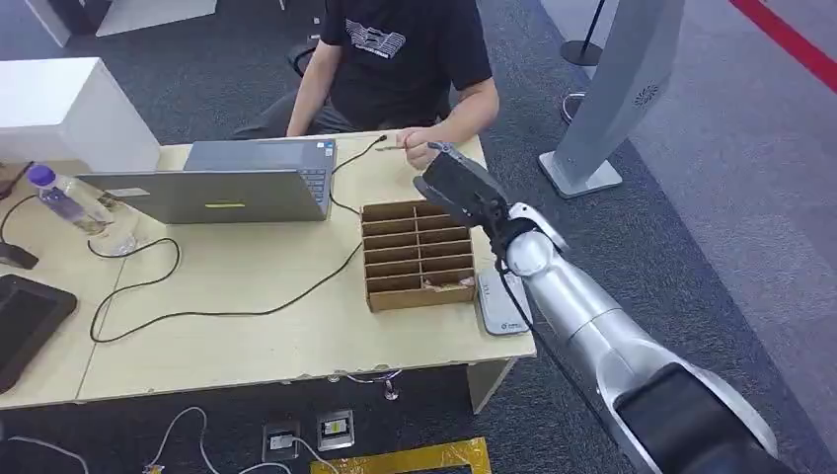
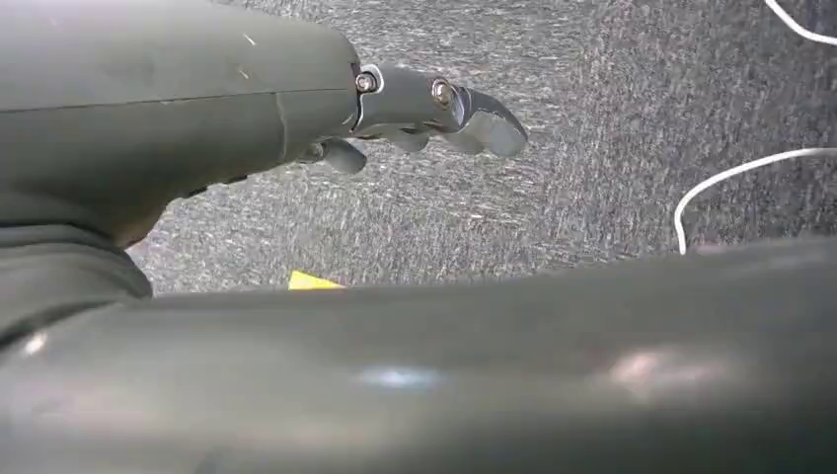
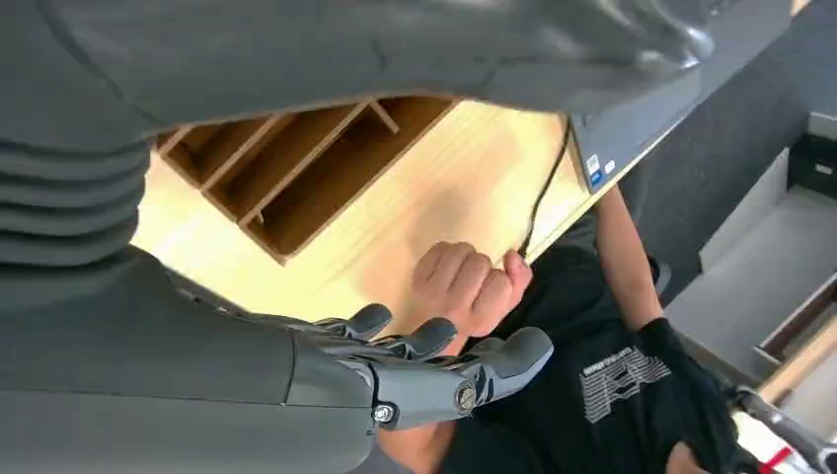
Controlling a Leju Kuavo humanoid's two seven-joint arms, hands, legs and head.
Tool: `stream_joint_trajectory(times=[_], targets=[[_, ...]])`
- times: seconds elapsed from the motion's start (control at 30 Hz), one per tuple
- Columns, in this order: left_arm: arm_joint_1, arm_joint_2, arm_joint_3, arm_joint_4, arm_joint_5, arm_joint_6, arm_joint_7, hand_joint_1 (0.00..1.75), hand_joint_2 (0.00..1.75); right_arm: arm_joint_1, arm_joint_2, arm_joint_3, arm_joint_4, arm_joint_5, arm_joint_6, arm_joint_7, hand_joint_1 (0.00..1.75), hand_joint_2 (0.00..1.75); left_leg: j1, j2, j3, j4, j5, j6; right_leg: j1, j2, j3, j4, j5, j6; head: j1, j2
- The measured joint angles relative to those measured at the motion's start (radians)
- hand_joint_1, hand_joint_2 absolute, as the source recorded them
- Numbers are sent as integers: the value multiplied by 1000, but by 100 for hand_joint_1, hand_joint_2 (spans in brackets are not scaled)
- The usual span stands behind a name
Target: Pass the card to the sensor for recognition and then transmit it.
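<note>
Right hand (image 3: 434, 360) loosely spread, empty, beside person's fist (image 3: 464, 281); left hand (image 2: 424, 114) likewise over carpet (image 2: 612, 128).

A pale wooden table (image 1: 276, 336) carries an open grey laptop (image 1: 232, 183) near its far edge, with a clear water bottle (image 1: 64, 200) just to the laptop's left and a black tablet (image 1: 25, 321) at the left end. A cardboard divider box (image 1: 418, 255) sits on the right half, and a white flat device (image 1: 500, 304) lies just beside it at the right edge. A black cable (image 1: 227, 296) loops across the middle, and a person's hand (image 1: 419, 148) rests at the far right corner.
</note>
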Motion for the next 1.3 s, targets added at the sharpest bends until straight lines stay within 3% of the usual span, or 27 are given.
stream_joint_trajectory(times=[0.17, 0.27, 0.33, 0.57, 0.77, 0.93, 1.17, 1.3], targets=[[31, 0, 0, 0, 19, 11, -7, 0, 0, 40, -52, -3, -148, -2, -46, 53, 0, 175, 0, 0, 0, 0, 0, 0, 0, 0, 0, 0, 0, 0, 0, 0], [41, 1, 0, 0, 31, 7, -8, 0, 0, 50, -92, -3, -249, -69, -1, 205, 0, 175, 0, 0, 0, 0, 0, 0, 0, 0, 0, -1, 0, 0, 0, 0], [45, 3, 1, 0, 42, 4, -8, 0, 0, 62, -118, -3, -307, -109, 45, 249, 0, 175, 0, 0, 0, 0, 0, 0, 0, 0, 0, -1, 0, 0, 0, 0], [46, 5, 10, 0, 72, 30, -8, 0, 0, 70, -206, 1, -508, 51, -23, 275, 0, 175, 0, 0, 0, 0, 0, 0, 0, 0, 0, -1, 0, 0, 0, 0], [45, 5, 10, 0, 77, 30, -14, 0, 0, 123, -263, -3, -598, 200, -43, 317, 0, 175, 0, 0, 0, 0, 0, 0, 0, 0, 0, -1, 0, 0, 0, 0], [46, 8, 12, 0, 88, 49, -14, 0, 0, 218, -332, -11, -664, 535, -113, 362, 0, 175, 0, 0, 0, 0, 0, 0, 0, -2, 1, -1, 0, 0, 0, 0], [46, 11, 27, 0, 92, 57, -14, 0, 0, 413, -409, -48, -798, 965, -117, 385, 0, 175, 0, 0, 0, 0, -1, -1, 0, -1, 0, -2, 0, 0, 0, 0], [45, 11, 28, 0, 86, 57, -14, 0, 0, 481, -423, -53, -852, 1092, -122, 380, 0, 175, 1, 0, 0, 0, -1, -1, 1, 0, 0, -2, 0, 0, 0, 0]])
